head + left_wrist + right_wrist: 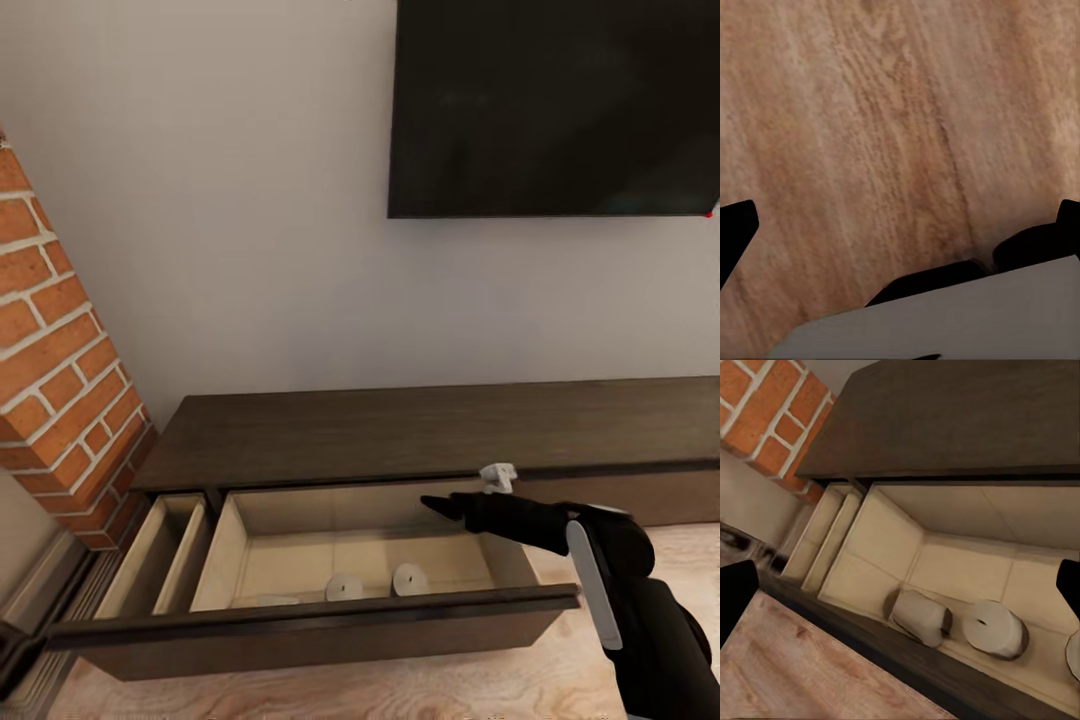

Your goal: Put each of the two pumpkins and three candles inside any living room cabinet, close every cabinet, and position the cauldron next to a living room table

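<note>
The dark-brown cabinet (400,430) stands against the wall with its left drawer (320,625) pulled out, pale wood inside. Three cream candles lie near the drawer's front: one on its side (921,616), one showing its pale top (996,628), and one at the frame edge (1074,654). In the head view two candles (345,586) (408,578) show clearly. My right gripper (445,505) (902,589) hovers open over the drawer's right part, holding nothing. My left gripper (900,225) hangs open above the wood floor. The pumpkins and the cauldron are out of view.
A red brick pillar (60,380) rises just left of the cabinet. A black TV (555,105) hangs on the wall above it. A narrow side compartment (165,555) lies left of the drawer. The small white piece in front of the cabinet top's edge is part of my right arm. Wood floor (900,112) lies in front.
</note>
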